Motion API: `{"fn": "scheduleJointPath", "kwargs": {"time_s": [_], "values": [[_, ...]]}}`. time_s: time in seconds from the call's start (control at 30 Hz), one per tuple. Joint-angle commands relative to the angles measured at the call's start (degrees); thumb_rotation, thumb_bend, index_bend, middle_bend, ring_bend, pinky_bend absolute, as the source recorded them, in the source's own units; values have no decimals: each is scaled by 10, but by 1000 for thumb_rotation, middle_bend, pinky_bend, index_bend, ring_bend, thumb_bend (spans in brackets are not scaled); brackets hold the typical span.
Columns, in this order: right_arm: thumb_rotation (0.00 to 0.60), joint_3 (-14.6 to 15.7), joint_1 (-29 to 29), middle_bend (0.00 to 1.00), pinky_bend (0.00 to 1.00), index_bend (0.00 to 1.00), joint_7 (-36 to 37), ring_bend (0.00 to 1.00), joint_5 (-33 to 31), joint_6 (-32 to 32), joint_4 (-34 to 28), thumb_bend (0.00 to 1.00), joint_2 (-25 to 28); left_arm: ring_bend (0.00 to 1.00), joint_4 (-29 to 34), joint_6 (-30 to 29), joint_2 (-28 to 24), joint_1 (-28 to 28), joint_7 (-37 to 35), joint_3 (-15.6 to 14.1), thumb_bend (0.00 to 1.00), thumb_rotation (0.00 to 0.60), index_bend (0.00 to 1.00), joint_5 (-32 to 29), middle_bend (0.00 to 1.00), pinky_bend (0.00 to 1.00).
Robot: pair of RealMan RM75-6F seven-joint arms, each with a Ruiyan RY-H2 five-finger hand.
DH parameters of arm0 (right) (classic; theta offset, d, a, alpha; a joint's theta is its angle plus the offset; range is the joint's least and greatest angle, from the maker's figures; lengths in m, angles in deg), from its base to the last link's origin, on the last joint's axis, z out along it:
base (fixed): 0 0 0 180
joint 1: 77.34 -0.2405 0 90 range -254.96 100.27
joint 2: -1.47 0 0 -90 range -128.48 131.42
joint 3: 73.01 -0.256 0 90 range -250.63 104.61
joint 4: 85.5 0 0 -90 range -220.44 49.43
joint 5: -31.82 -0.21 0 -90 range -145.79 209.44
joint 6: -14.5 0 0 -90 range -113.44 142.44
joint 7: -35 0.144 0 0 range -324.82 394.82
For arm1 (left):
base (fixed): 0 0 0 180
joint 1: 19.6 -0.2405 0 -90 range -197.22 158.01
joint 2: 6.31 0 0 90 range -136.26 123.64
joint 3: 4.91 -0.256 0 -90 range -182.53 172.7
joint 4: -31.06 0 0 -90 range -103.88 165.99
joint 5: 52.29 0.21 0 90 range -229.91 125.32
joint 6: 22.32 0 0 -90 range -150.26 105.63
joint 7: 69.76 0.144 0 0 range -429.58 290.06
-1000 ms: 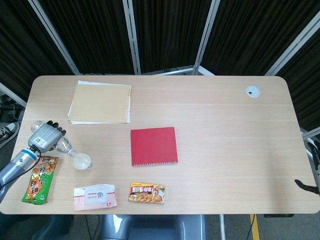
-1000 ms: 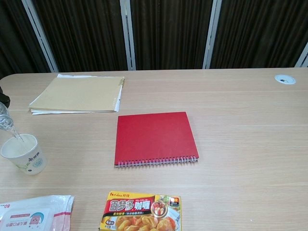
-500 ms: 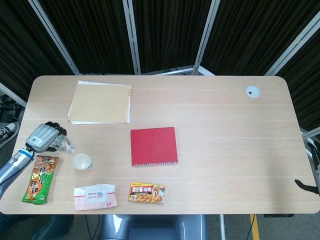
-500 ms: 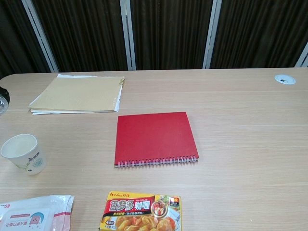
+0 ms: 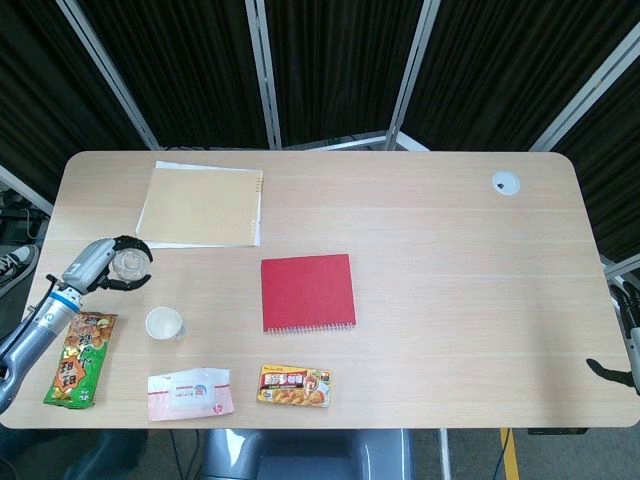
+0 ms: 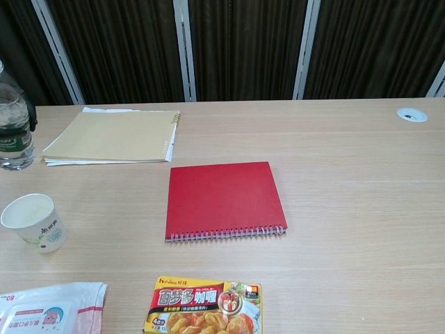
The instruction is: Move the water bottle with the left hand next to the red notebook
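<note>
The clear water bottle (image 5: 128, 263) is held upright in the air over the table's left part, seen from above in the head view. My left hand (image 5: 100, 270) grips it, fingers curled around its body. In the chest view the bottle (image 6: 14, 122) shows at the far left with its base above the table surface; the hand is almost wholly out of that frame. The red notebook (image 5: 308, 292) lies flat mid-table, well to the right of the bottle, and shows in the chest view too (image 6: 224, 198). Only a dark tip of my right hand (image 5: 603, 369) shows past the table's right edge.
A paper cup (image 5: 164, 323) stands just in front of the bottle. A tan notebook on papers (image 5: 202, 205) lies behind it. A snack bag (image 5: 78, 358), a wipes pack (image 5: 190, 393) and a curry box (image 5: 294, 385) line the front edge.
The left hand has brought the bottle from tilted over the cup to upright and lifted it up and a little to the right, clear of the cup.
</note>
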Motion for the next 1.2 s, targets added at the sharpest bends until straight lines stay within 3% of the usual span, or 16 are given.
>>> {"fn": "scheduleJointPath", "kwargs": {"time_s": [0.03,0.17,0.4,0.67,1.2], "values": [[600,0,-1,0,0,0,0,0,0,1,0,0,0,306,85,23,-17,26,-27,45,584,600,574,-40,498,344],[600,0,-2,0,0,0,4,0,-2,6,2,0,0,305,160,50,0,43,0,77,582,600,574,-75,498,343],[600,0,-1,0,0,0,17,0,-7,12,10,0,2,306,214,104,57,53,37,112,584,600,574,-147,498,343],[600,1,-2,0,0,0,25,0,-8,18,15,0,2,305,191,121,116,53,74,123,583,600,575,-168,499,343],[600,2,-4,0,0,0,31,0,-8,25,20,0,1,306,121,104,188,36,91,124,577,600,571,-154,500,342]]}}
